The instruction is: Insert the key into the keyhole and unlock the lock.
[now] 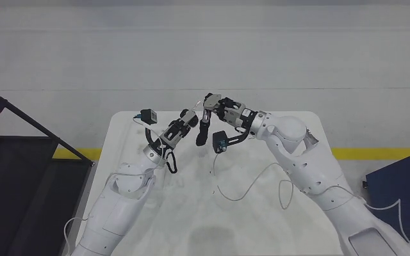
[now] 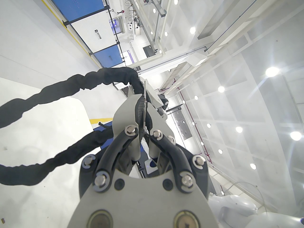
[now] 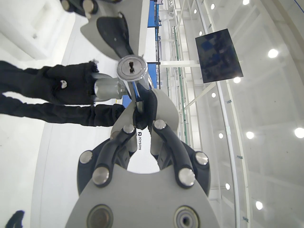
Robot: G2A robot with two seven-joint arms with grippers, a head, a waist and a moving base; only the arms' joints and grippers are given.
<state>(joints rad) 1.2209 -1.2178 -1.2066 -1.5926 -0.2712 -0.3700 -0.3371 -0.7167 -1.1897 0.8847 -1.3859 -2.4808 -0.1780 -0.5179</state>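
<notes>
We're in the approach to insertion here. Both arms meet in the upper middle of the top view, above the white table (image 1: 288, 217). The right gripper (image 3: 143, 106) is clamped on the lock (image 3: 106, 88), pinching its shiny metal body just below the round face. The keyhole (image 3: 131, 67) sits centre-left in the right wrist view, and we see the slot open and empty. The black sleeved cable (image 3: 47, 115) trails off toward the left edge. The left gripper (image 2: 143, 103) is pinched tight on the key (image 2: 144, 90), a thin blade seen edge-on at mid-frame of the left wrist view. We judge the key is not yet in. Next we need the blade lined up with that slot, tip square to the face. Then comes a straight push and a twist, while the right arm braces the lock.
</notes>
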